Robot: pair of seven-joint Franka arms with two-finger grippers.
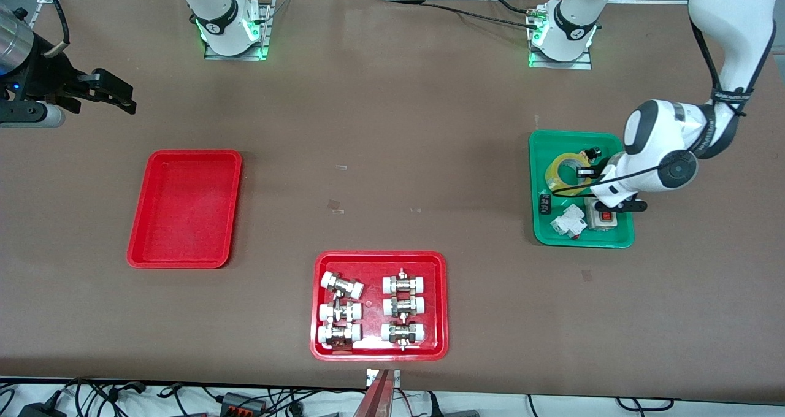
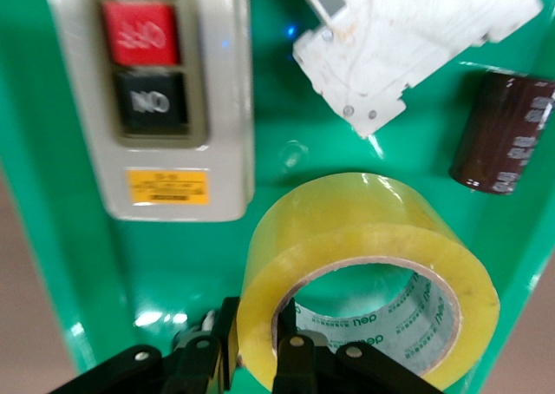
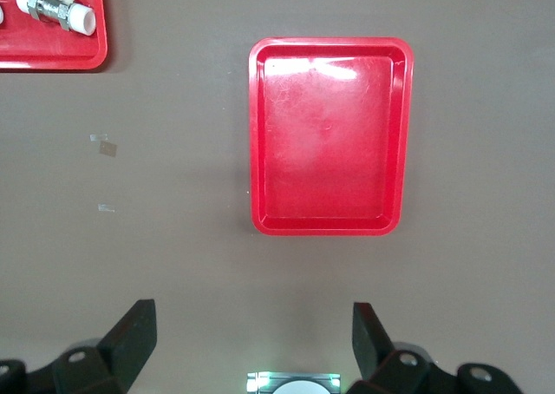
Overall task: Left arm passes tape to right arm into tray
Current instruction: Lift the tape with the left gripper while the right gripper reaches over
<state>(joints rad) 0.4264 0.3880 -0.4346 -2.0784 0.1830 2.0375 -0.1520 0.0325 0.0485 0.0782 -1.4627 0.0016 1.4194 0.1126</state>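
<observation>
While the tape (image 2: 364,272) is being lifted from the green tray (image 1: 616,240) at the right of the front view, the task stands at its first step: the pick-up by the left arm (image 1: 662,153). The left gripper (image 2: 260,359) is low over the green tray, at the lower edge of the left wrist view. Its fingers (image 2: 299,355) straddle the wall of the roll, one inside the pale core and one outside the yellow winding (the gap between them looks no wider than the wall itself). They already press on the wall; the roll is being lifted off the tray floor.

Left in the green tray are a push-button switch box (image 2: 156,99), a white breaker (image 2: 408,38) and a dark capacitor (image 2: 507,134); all three lie near the roll without touching it.

The right arm waits. The right gripper (image 1: 113,95) hangs at the upper left of the front view, over bare table (image 1: 392,129), with its fingers (image 3: 130,342) spread wide and holding nothing. The red tray (image 1: 138,254), the destination, lies at the left of the front view with nothing in it.

Judged from this, the next move calls for a continued lift clear of the tray rim before any travel toward the right arm.
</observation>
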